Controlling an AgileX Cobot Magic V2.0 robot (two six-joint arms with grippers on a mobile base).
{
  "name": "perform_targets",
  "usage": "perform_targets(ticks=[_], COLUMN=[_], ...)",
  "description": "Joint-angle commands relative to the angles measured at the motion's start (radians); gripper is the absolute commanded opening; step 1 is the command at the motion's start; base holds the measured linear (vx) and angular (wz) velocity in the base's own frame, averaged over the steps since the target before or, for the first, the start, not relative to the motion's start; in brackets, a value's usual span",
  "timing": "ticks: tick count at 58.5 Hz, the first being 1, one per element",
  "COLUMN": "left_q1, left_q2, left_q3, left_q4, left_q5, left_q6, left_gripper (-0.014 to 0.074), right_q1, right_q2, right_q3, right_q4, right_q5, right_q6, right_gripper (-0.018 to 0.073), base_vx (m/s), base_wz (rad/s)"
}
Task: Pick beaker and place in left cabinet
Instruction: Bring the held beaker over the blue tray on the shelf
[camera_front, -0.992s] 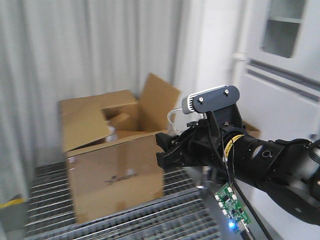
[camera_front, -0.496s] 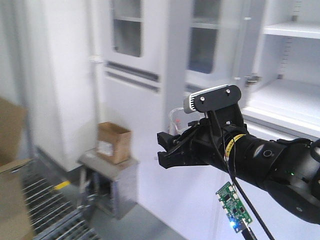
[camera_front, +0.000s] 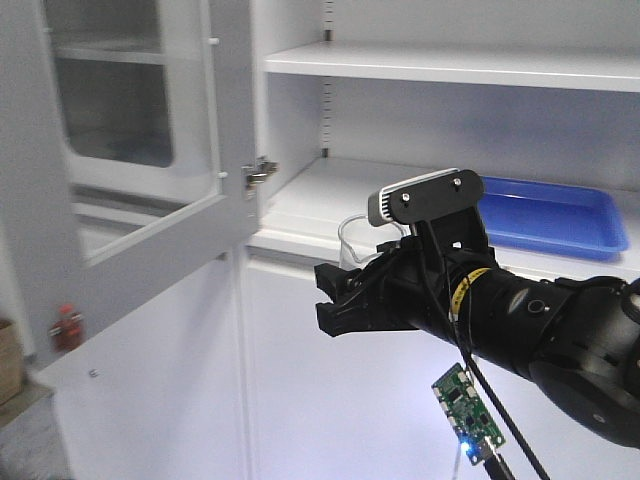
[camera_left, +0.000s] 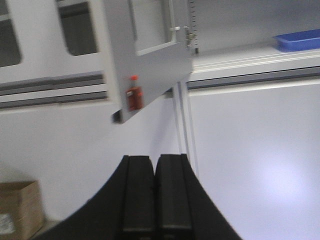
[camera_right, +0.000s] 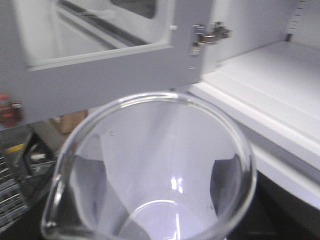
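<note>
1. Right gripper (camera_front: 330, 297) is clamped on the beaker (camera_right: 150, 165) at frame centre, just before the left cabinet (camera_front: 330, 195) shelf edge.
2. Left gripper (camera_left: 154, 167): jaws pressed together, holding nothing.
3. Blue tray (camera_front: 550, 215) sits on the shelf, right.

1. Our thick glossy black right arm (camera_front: 560, 340) is built of rounded segments.
2. A narrow yellow band with dark print (camera_front: 462, 283) rings its wrist.
3. A flat grey-and-black camera housing (camera_front: 425, 197) on top shows two screw heads.
4. A thin black cable (camera_front: 512, 432) runs past a small green circuit board (camera_front: 462, 405) with a blue light at its lower end.
5. The angular black right gripper (camera_front: 328, 297) looks matt.
6. Our black left gripper (camera_left: 154, 165) has two flat pads on curved fingers.
</note>
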Motion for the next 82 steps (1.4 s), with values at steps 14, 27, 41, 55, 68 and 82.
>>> perform_targets(ticks=[14, 27, 41, 55, 68, 82], left_q1=[-0.001, -0.001, -0.001, -0.001, -0.001, -0.001], left_q2=[-0.019, -0.019, -0.019, -0.019, -0.019, -0.019], left_q3=[0.016, 0.016, 0.016, 0.016, 0.016, 0.016], left_q4=[-0.003, -0.003, -0.003, -0.003, -0.003, -0.003], left_q5=[-0.075, -0.075, -0.075, -0.075, -0.075, -0.075], left_q6=[-0.003, -0.003, -0.003, -0.003, -0.003, -0.003], left_gripper=[0.0001, 0.0001, 0.0001, 0.0001, 0.0001, 0.0001], right_q1=[-0.004, -0.004, -0.004, -0.004, -0.004, -0.004], right_q2=[-0.038, -0.038, -0.038, -0.038, -0.038, -0.038], right_q3=[-0.034, -0.034, -0.034, -0.034, -0.034, -0.034], right_q4=[-0.006, -0.006, -0.006, -0.006, -0.006, -0.006], right_q5=[-0.078, -0.078, -0.078, -0.078, -0.078, -0.078], right_q6=[0.001, 0.001, 0.001, 0.001, 0.001, 0.001], right_gripper=[-0.0008, -0.0008, -0.0008, -0.0008, -0.0008, -0.0008], base_vx=[0.24, 0.27, 0.31, 0.31, 0.27, 0.19], base_wz=[-0.45, -0.30, -0.16, -0.14, -0.19, -0.19])
